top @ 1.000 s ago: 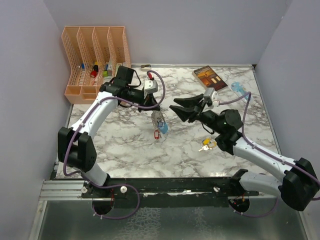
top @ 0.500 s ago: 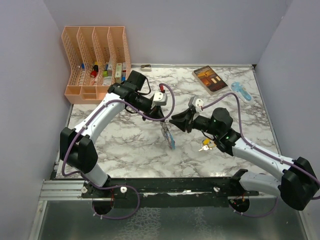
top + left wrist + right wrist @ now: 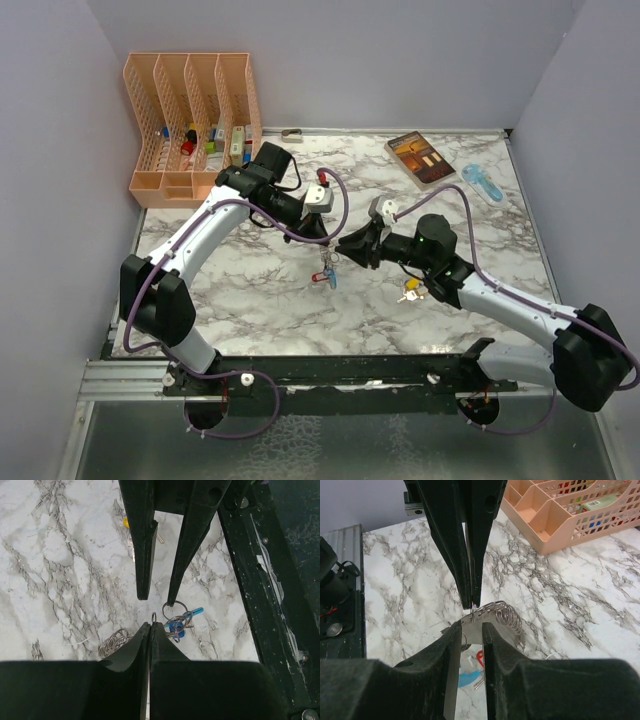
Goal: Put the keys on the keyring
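Two arms now meet over the middle of the surface (image 3: 250, 300), right of the rack (image 3: 190, 110) and nearer the bases than it. A second ago the left arm (image 3: 195, 235) was a little nearer the rack, and the right arm (image 3: 500, 300) stood a little way off with its jaws partly open. Since then the left arm has moved a little farther from the rack and the right has come in to face it tip to tip. The left jaws are pressed shut on the thin wire at the top of the keyring (image 3: 327, 272). The bunch hangs below them, seemingly clear of the surface, with its blue piece (image 3: 176, 628) and red tag (image 3: 480, 657) lowest. The right jaws have narrowed to a slim gap and one tip touches the ring (image 3: 175, 611). The left wrist view shows bare surface between the tips, so I read them as not yet clamped on anything. The loose keys (image 3: 408, 292) lie on the surface farther right of the rack, beneath the right arm and apart from the keyring. This looks like a second hold being set up to steady or spread the ring. No key is threaded yet, so most of the task seems to remain.
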Robot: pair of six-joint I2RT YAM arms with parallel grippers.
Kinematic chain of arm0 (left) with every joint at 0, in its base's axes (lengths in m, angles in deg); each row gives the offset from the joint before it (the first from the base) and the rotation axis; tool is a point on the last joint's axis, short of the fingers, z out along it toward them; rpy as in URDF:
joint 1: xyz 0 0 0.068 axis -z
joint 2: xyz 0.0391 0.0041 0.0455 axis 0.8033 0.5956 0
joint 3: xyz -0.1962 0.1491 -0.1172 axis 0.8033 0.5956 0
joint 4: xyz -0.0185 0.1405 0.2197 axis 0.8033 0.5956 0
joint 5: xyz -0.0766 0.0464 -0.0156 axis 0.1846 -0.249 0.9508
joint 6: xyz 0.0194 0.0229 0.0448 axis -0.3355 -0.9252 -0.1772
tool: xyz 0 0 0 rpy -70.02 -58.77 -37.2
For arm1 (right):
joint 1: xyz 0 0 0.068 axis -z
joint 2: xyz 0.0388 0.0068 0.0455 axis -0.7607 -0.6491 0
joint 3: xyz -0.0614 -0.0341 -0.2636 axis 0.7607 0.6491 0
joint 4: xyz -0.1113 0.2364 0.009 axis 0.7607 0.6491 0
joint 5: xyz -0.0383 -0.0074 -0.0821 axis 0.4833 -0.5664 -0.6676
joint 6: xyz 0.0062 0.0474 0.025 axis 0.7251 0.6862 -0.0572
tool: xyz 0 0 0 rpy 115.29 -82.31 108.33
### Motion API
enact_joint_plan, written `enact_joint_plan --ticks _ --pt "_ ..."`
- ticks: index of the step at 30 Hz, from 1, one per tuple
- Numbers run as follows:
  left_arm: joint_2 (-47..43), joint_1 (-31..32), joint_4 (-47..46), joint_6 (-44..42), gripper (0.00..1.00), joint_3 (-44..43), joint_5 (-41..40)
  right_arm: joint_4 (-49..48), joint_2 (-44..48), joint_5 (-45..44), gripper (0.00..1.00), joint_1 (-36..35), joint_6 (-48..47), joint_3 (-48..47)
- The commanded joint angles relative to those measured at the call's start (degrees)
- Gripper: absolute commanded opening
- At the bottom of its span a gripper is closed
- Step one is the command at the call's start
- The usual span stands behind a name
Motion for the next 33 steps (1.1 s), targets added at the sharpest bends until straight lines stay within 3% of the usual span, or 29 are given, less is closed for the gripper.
enact_joint_plan --ticks 1,13,15,18,22,30,33 --pt "-0.3 -0.1 0.7 -1.8 0.00 -2.0 5.6 -3.4 -1.0 2.2 0.24 -0.4 0.9 0.1" --pt "0.0 -0.1 0.3 -1.8 0.00 -1.4 8.6 -6.2 -3.0 2.9 0.21 -0.4 2.0 -0.3" --pt "0.2 -0.1 0.1 -1.8 0.00 -1.2 9.2 -6.2 -3.2 2.9 0.17 -0.4 2.1 -0.3" --pt "0.3 -0.1 -0.2 -1.4 0.00 -1.1 9.8 -6.3 -2.9 2.1 0.02 -0.4 1.9 -0.1" --pt "0.5 -0.3 -2.1 0.6 0.00 -0.8 10.0 -6.9 -1.6 1.2 0.01 -0.4 1.9 0.8" --pt "-0.2 -3.3 -10.6 9.6 0.34 0.9 10.1 -4.1 0.9 -1.9 0.01 -0.4 2.5 0.6" --pt "-0.6 -4.6 -12.1 11.8 0.58 1.3 10.4 0.8 1.4 -4.3 0.01 -0.4 1.9 -1.5"
